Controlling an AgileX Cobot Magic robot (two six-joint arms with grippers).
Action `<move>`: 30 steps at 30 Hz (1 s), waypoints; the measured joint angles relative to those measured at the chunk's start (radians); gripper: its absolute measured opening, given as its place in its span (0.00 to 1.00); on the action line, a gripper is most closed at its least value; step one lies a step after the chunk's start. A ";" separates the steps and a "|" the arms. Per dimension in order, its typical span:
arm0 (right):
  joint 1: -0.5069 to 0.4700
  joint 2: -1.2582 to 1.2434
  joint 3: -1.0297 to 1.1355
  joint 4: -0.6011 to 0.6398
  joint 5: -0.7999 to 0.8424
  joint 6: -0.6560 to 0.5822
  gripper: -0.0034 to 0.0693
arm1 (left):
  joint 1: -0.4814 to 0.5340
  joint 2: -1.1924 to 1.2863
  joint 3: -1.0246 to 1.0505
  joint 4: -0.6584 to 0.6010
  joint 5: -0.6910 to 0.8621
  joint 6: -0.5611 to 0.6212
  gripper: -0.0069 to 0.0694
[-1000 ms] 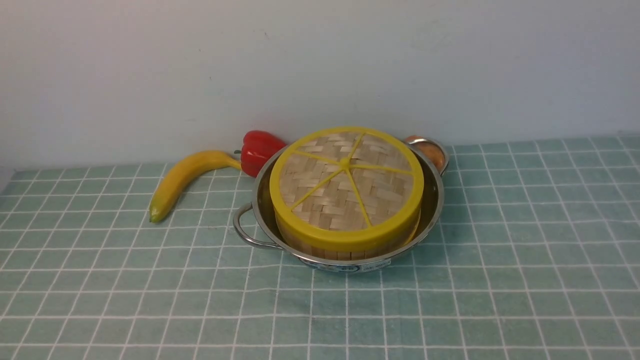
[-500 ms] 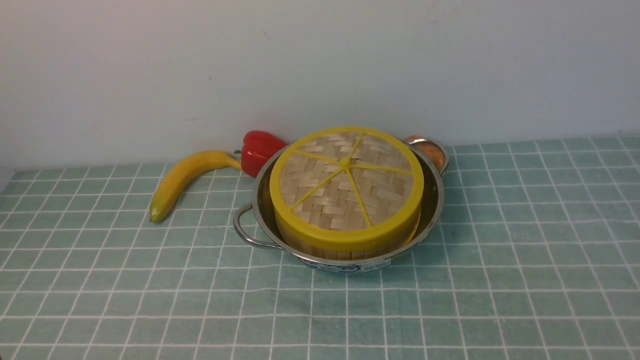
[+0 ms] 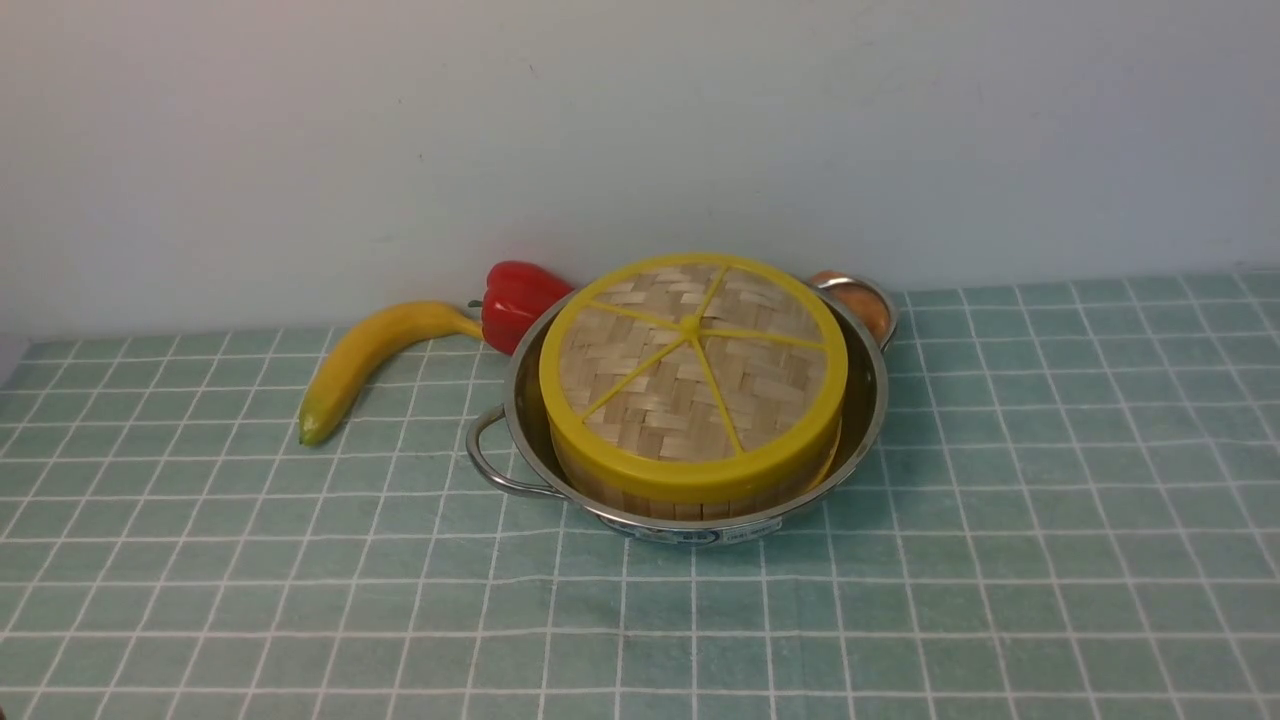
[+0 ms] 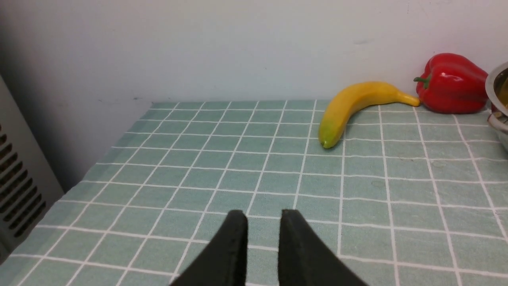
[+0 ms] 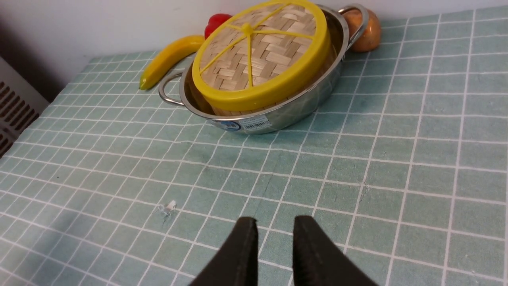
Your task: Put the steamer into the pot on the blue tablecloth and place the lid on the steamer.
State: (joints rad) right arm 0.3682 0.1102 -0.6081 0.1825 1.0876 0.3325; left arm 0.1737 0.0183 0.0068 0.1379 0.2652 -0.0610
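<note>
The fingers of the left gripper [image 4: 264, 216] stand a little apart, a narrow strip of cloth showing between their two black tips, with nothing between them; they hang over a bare stretch of the blue tablecloth [image 4: 222, 167], well apart from the pot. The fingers of the right gripper [image 5: 274, 224] are likewise slightly parted and hold nothing, poised over the cloth on the near side of the pot with open cloth between. Neither arm shows in the front view. The pot [image 3: 868, 420] sits on the blue tablecloth near the back wall, one loop handle toward the robot's left and near side, the other toward the far right. The steamer [image 3: 690, 497] stands inside the pot, only a band of its bamboo wall showing under the lid [image 3: 690, 365], which rests flat on top of it and covers it fully, yellow rim all round and yellow spokes meeting at the middle. A banana [image 3: 365, 360] lies on the cloth to the left of the pot, its stalk end just beside a red pepper [image 3: 515, 300] that stands against the wall at the pot's far left edge. A brownish-orange round thing [image 5: 363, 33] sits behind the far right handle. A small pale scrap [image 5: 170, 205] lies on the cloth near the right fingers.
</note>
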 joint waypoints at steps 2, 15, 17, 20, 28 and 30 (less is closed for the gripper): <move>-0.004 0.000 0.000 -0.016 -0.007 0.000 0.27 | 0.000 0.000 0.000 0.000 0.000 0.000 0.25; -0.300 0.001 0.021 -0.255 -0.359 -0.167 0.33 | 0.000 0.000 0.000 0.001 0.000 0.000 0.27; -0.334 0.001 0.059 -0.280 -0.370 -0.179 0.34 | 0.000 0.000 0.000 0.001 0.000 0.000 0.28; -0.369 0.002 0.120 -0.292 -0.404 -0.183 0.35 | 0.000 0.000 0.000 0.001 0.000 0.000 0.29; -0.387 -0.002 0.410 -0.315 -0.732 -0.188 0.37 | 0.000 0.000 0.000 0.002 0.000 0.000 0.30; -0.388 -0.002 0.473 -0.316 -0.795 -0.186 0.37 | 0.000 0.000 0.000 0.002 0.000 0.000 0.30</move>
State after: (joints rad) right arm -0.0195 0.1087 -0.1354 -0.1336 0.2925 0.1463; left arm 0.1737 0.0183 0.0068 0.1399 0.2649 -0.0610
